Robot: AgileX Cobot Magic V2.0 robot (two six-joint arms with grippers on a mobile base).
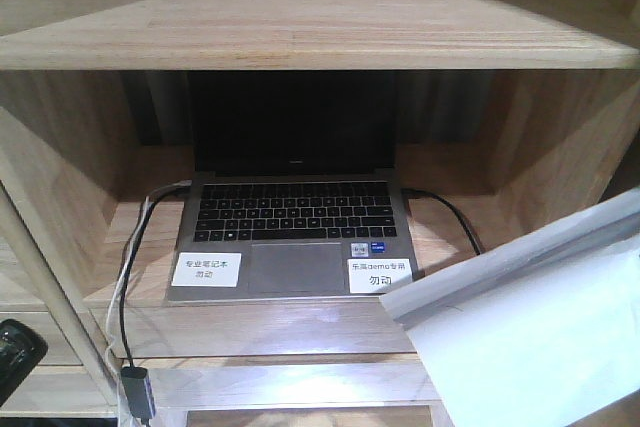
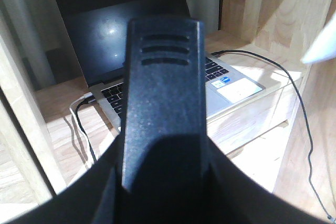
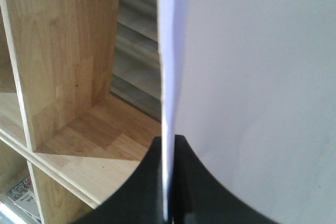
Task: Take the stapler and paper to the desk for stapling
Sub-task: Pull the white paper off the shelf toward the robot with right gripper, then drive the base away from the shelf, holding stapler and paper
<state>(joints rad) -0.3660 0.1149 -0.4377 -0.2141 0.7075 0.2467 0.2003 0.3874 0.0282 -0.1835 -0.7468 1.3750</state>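
Left tool: closed on the stapler, which I see rising straight out from between its jaws, ribbed black top toward the camera. Beyond the tool: open laptop on a wooden shelf. Right tool: clamped on the paper, held edge-on between the jaws, the sheet spreading to the tool's right. Shelf woodwork stands to its left.
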